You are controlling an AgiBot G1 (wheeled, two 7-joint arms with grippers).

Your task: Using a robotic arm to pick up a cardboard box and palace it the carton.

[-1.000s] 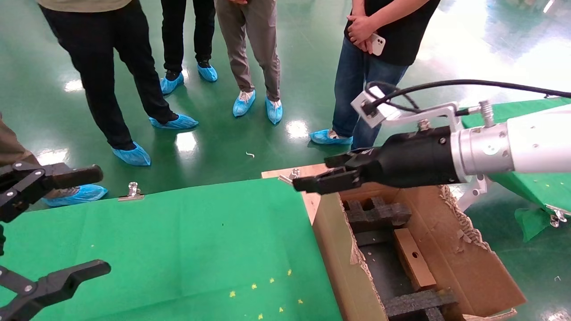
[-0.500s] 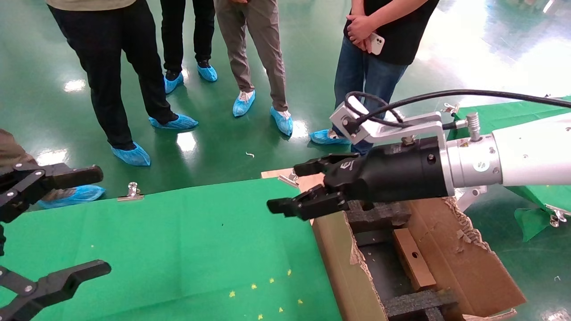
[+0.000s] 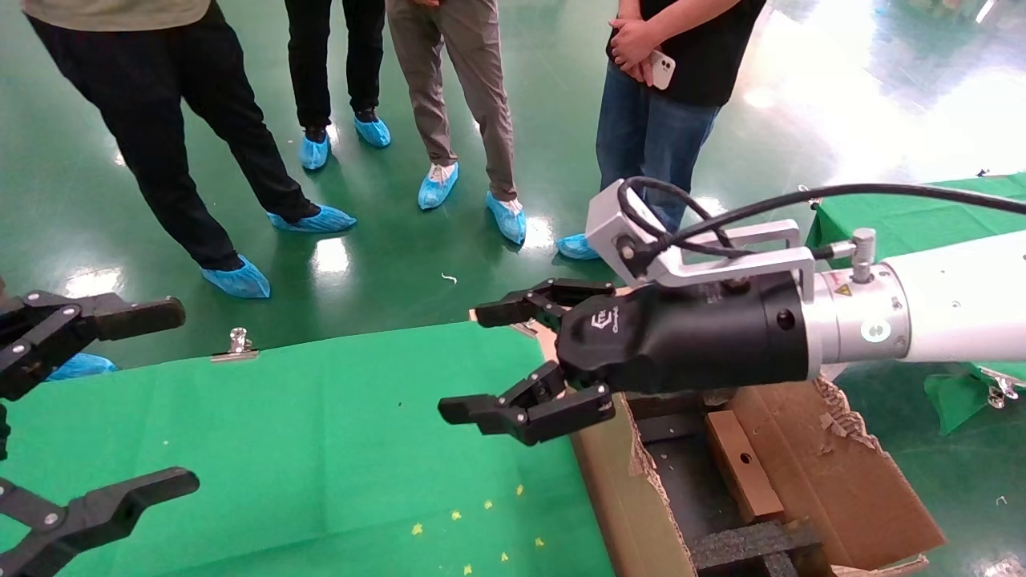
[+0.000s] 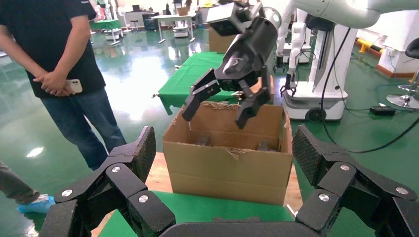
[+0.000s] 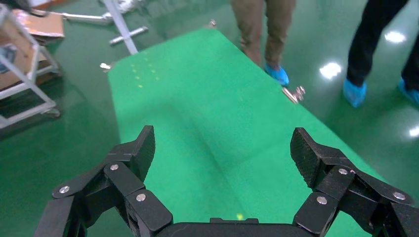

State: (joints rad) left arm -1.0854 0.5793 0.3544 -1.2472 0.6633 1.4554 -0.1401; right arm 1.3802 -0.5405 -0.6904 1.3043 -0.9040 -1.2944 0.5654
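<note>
The small cardboard box [image 3: 741,469], brown with a round hole, lies inside the large carton [image 3: 609,481] between black foam inserts [image 3: 753,545]. My right gripper [image 3: 473,359] is open and empty, hovering above the green table [image 3: 321,433] just left of the carton's torn wall. The left wrist view shows the carton [image 4: 227,168] head-on with the right gripper [image 4: 215,117] above its near rim. In the right wrist view, only green cloth lies between that gripper's [image 5: 223,148] spread fingers. My left gripper [image 3: 176,394] is parked open at the table's left edge.
Several people in blue shoe covers [image 3: 437,184] stand on the green floor just beyond the table. A metal clip [image 3: 237,343] holds the cloth at the far edge. Another green-covered table [image 3: 906,216] stands at the right.
The right gripper has moved left and nearer, off the carton and out over the green table, and its jaws have stayed open. The left gripper has stayed still.
</note>
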